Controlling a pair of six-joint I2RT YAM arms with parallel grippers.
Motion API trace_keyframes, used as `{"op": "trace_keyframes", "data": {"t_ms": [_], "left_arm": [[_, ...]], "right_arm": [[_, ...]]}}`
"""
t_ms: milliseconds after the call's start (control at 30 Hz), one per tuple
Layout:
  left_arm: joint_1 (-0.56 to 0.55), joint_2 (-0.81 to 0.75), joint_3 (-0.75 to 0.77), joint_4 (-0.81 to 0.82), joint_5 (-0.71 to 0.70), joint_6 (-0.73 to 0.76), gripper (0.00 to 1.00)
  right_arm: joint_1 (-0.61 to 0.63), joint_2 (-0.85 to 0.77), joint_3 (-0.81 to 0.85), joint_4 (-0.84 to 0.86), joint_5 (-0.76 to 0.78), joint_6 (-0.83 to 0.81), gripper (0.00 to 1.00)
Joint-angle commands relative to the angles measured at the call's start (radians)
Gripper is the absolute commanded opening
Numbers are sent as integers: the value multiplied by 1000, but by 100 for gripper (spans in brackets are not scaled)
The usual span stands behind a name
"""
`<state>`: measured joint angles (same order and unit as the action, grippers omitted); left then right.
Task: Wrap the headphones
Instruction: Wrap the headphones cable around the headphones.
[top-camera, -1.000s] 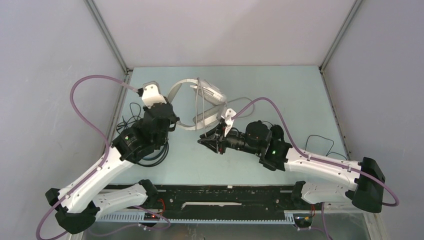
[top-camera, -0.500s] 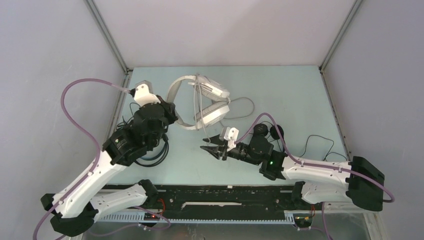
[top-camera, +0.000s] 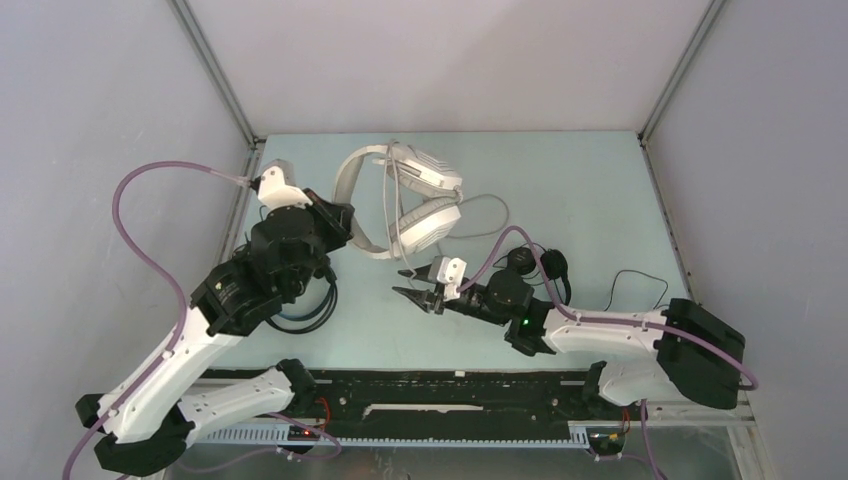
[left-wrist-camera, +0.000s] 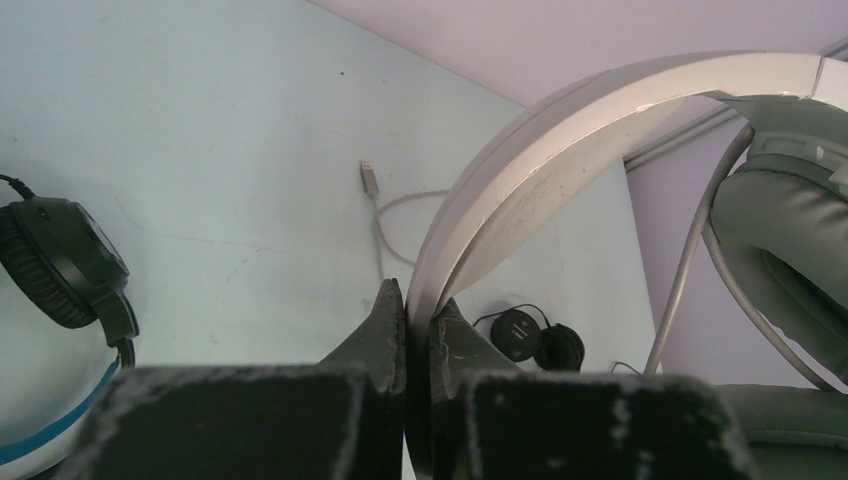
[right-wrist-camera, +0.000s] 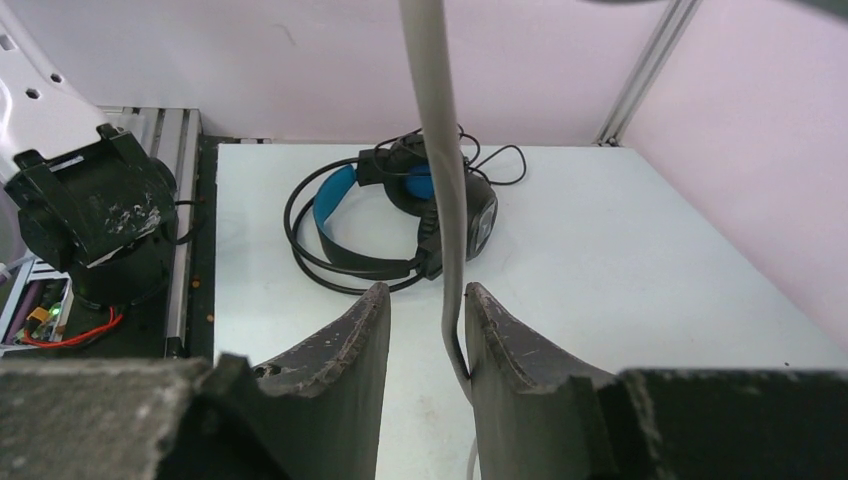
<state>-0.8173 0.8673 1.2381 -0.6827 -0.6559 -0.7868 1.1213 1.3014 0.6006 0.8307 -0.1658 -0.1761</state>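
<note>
Hanging grey cable (right-wrist-camera: 440, 150), blue-lined headphones (right-wrist-camera: 395, 185) behind

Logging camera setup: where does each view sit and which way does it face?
Top external: above and behind, looking down on the table; both arms show.
Left wrist: looks past the left gripper, shut on the white headphones' headband.
Right wrist: looks past the open right gripper and grey cable toward the black-and-blue headphones.
Shared: black-and-blue headphones, in both wrist views.
</note>
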Motion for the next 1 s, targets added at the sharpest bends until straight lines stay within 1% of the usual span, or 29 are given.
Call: {"op": "trace_keyframes", "data": {"t_ms": [0,333,767,967], "left_arm": [[5,-35,92,96,33,-83,0],[6,-55,96,100,69,-111,0],[4,-74,106,110,107,-138,0],[6,-74,116,111,124,-144,0]], "right_arm": [[-8,42,-18,144,-19,-18,36],[-37,181,-49,325,-41,45,37],[-57,452,-48,594,-73,83,37],[-58,547,-21,611,-61,98,36]]}}
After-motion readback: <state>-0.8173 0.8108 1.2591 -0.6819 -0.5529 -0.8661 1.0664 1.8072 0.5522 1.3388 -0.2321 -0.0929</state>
